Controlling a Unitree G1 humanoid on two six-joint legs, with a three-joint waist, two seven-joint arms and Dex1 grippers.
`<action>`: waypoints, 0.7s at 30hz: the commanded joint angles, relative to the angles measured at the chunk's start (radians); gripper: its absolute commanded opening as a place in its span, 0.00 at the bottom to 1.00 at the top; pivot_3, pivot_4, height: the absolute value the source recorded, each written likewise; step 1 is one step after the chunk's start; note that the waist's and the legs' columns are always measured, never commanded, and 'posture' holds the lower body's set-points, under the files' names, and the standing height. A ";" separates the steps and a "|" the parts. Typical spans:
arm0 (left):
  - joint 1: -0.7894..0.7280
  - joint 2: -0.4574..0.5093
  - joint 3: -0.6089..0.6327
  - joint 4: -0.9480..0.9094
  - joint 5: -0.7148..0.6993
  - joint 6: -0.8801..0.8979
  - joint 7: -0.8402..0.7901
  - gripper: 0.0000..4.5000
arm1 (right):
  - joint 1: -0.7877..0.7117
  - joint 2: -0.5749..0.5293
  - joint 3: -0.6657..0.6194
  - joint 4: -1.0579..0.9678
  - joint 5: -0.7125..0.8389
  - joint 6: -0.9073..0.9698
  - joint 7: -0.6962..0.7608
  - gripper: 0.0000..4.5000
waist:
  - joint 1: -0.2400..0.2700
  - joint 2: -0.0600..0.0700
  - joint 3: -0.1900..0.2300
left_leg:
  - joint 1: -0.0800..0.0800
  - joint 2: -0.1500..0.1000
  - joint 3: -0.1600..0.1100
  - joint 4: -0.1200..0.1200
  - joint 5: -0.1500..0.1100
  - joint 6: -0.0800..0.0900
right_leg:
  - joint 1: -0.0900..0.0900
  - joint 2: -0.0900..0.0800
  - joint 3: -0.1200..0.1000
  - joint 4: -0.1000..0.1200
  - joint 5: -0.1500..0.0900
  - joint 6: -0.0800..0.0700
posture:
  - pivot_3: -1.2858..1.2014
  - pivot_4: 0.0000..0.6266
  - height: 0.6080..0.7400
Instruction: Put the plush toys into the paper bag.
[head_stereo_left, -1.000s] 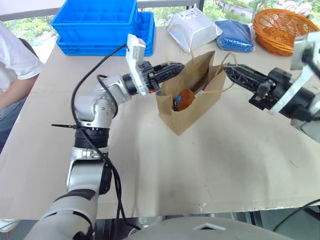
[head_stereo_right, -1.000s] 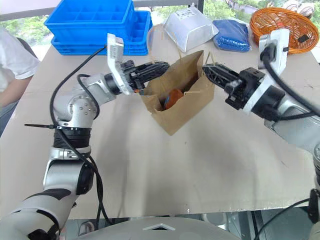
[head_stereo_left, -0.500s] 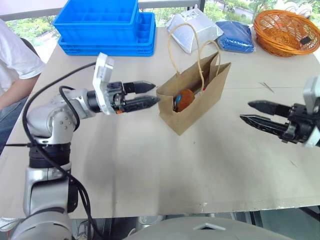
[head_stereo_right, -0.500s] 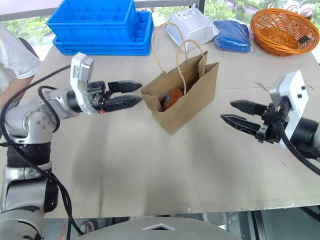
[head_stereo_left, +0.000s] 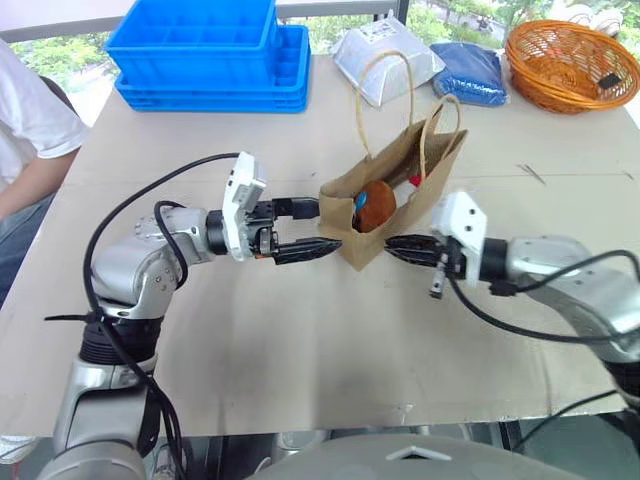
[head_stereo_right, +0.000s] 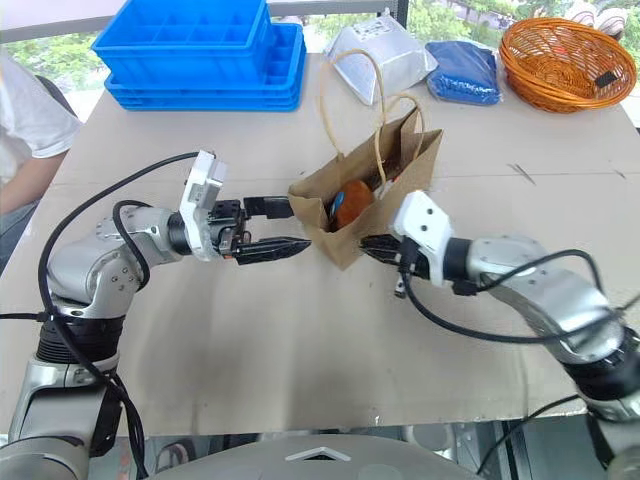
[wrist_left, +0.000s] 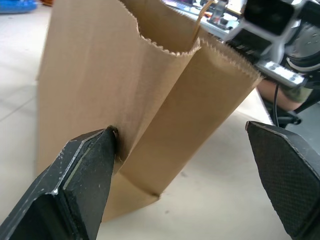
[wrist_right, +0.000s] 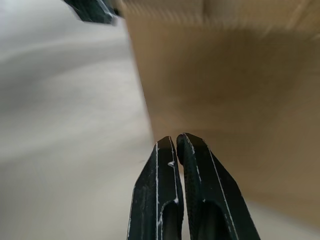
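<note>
The paper bag (head_stereo_left: 395, 195) stands upright a little above the middle of the frame, mouth open toward me, its two cord handles rising over it, and the plush toys sit inside it: the round brown toy (head_stereo_left: 376, 204) shows through the mouth and the white toy with a red tip (head_stereo_left: 410, 183) peeks out just behind it. The bag runs long from lower left to upper right in the picture, and my two claws flank its near end: my left gripper (head_stereo_left: 310, 228) lies at its left, fingers spread wide and pointing across at the bag's end wall, one finger (wrist_left: 82, 165) right against the paper; my right gripper (head_stereo_left: 400, 247) lies just below the bag's long side, fingers pressed together on nothing, tip very near the paper. Both are about equally close, so I judge the loading done and the next move a closing in to grasp the edge of the bag's near end with both claws. The table (head_stereo_left: 300, 340) is a pale flat board, bare around the bag; along the top of the frame are stacked blue crates (head_stereo_left: 210, 50), a silver-white pouch (head_stereo_left: 385, 55), a blue packet (head_stereo_left: 468, 72) and an orange basket (head_stereo_left: 570, 50), and a person in a white sleeve (head_stereo_left: 25, 110) sits at the upper left
</note>
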 joint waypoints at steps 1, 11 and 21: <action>0.013 -0.001 -0.012 -0.060 0.040 -0.060 0.010 1.00 | -0.065 0.073 0.038 0.067 -0.101 -0.069 0.024 0.00 | 0.001 0.000 0.000 | -0.001 0.000 0.000 0.000 0.000 0.000 | 0.000 -0.001 0.000 0.000 0.000 0.000 | 0.52 0.24 1.00; 0.051 -0.149 -0.051 -0.147 0.137 -0.086 0.262 1.00 | -0.083 0.233 0.048 0.158 -0.185 -0.126 0.074 0.00 | 0.002 0.000 0.000 | 0.000 -0.001 -0.001 0.000 0.000 0.000 | 0.000 -0.001 -0.001 0.001 0.000 0.000 | 0.52 0.24 1.00; 0.000 -0.302 -0.125 -0.059 0.277 -0.146 0.438 1.00 | -0.022 0.248 0.035 0.226 -0.239 -0.161 0.116 0.00 | 0.001 0.000 0.000 | 0.000 -0.001 -0.002 0.000 0.000 0.000 | 0.000 -0.002 -0.001 0.001 0.000 0.000 | 0.52 0.24 1.00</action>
